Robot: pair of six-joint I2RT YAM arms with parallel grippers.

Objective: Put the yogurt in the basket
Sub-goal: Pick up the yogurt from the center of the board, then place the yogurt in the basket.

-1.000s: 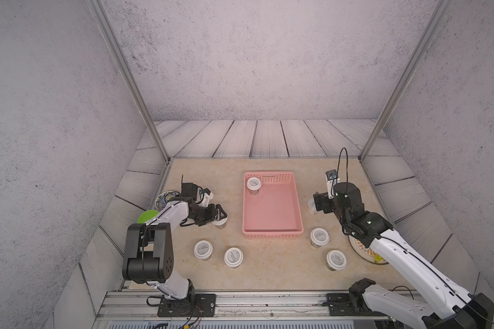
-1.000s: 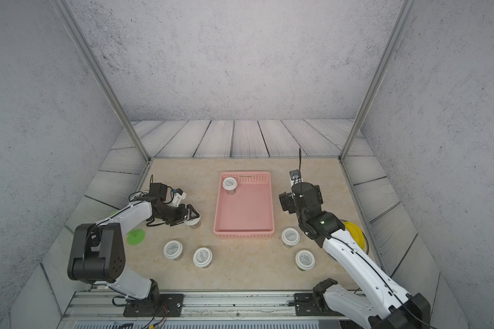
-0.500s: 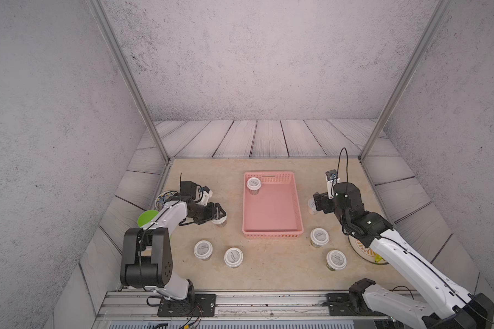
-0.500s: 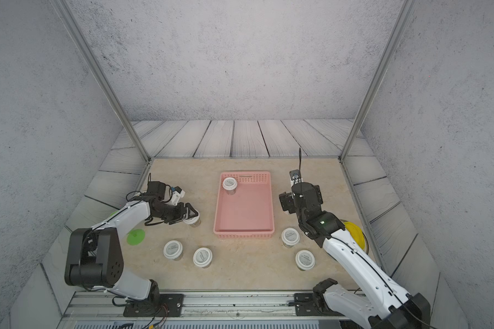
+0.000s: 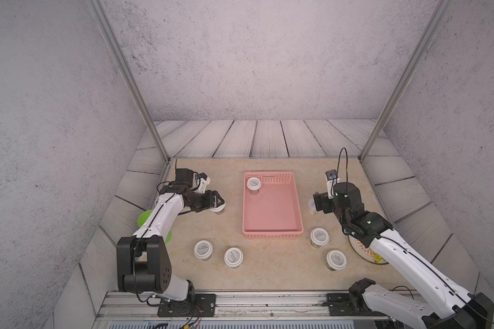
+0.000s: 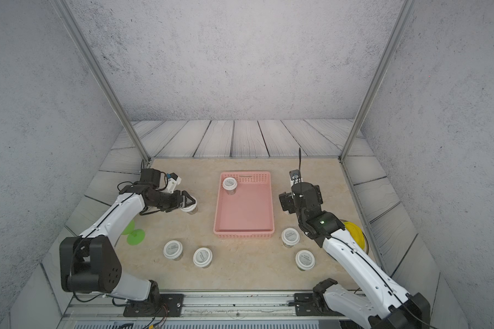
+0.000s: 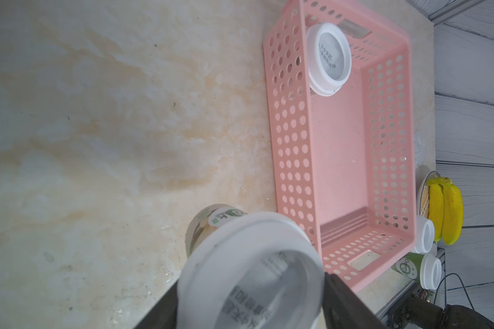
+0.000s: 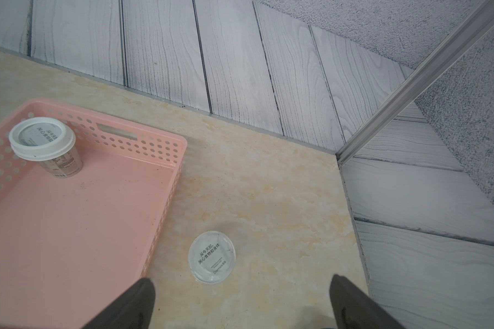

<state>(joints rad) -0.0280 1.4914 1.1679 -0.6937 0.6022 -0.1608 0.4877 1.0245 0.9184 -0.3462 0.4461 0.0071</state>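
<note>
The left jaws pinch a yogurt cup (image 7: 248, 273) by its lid rim, lifted off the table (image 7: 97, 128) near the pink basket (image 7: 293, 159); so high a grip may slip or pop the lid. The right jaws hang spread above a 2nd cup (image 8: 211, 257) just beside the basket's wall, which a finger might strike. A 3rd cup (image 5: 253, 183) sits inside; 4 more cups (image 5: 233, 257) wait outside.

Even diffuse brightness, faint soft shadows, sharp top views, close-up yogurt (image 7: 248, 273) blurry at left wrist.
</note>
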